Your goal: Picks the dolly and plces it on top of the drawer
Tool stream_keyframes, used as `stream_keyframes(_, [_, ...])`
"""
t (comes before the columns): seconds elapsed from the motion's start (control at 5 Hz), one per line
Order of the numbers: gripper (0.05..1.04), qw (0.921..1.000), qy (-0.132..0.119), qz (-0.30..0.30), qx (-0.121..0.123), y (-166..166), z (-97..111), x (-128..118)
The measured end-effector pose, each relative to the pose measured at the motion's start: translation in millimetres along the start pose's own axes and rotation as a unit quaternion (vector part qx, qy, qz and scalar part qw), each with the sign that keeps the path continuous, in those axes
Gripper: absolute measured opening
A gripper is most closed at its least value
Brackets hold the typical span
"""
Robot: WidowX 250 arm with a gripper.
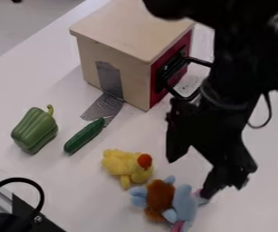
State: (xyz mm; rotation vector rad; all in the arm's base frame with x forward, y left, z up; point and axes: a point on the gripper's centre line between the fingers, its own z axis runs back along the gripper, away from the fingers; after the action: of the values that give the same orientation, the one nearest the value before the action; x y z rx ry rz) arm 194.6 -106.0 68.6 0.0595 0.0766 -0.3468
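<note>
Camera view: the black two-finger gripper (189, 177) hangs at near right, its fingers well apart, nothing gripped.
Doll: the light-blue plush doll with brown fuzz (160, 201) lies on the near side, just nearer than the gripper; its right end is close to one fingertip, contact unclear.
Grasp: best centred over the soft body, closing clear of the yellow fuzzy plush chick (127, 166).
Drawer: the pale wooden box with a red front (126, 34), farther off, calls for a high lift.
</note>
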Motion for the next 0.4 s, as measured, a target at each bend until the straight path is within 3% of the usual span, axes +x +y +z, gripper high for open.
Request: stream_keyframes(0.4, [0.999,0.9989,0.046,-0.009,-0.007,-2.4,-40.4,-0.7])
